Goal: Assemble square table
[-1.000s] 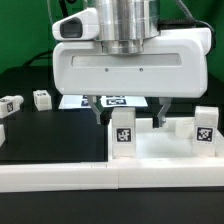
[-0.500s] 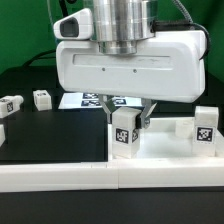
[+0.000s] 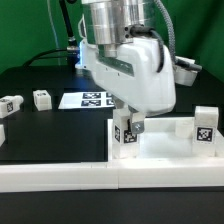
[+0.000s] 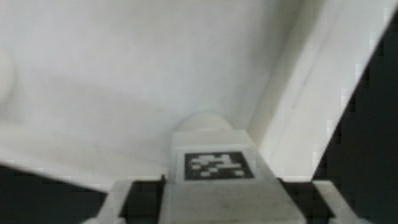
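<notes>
The gripper (image 3: 127, 128) seemingly pinches a blocky white tagged leg (image 3: 124, 138), upright over the smooth square table (image 3: 165, 150).

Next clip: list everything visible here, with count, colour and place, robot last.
table top: one, white, exterior view's lower right.
held leg: one, white, tagged, upright at the table top's near corner.
second leg: one, white, tagged, upright at its right end.
loose legs: two, white, exterior view's far left.
marker board: one, white with black tags, behind the gripper.
wall pieces: two, white, along the near edge.
gripper: one, white, shut on the held leg.
</notes>
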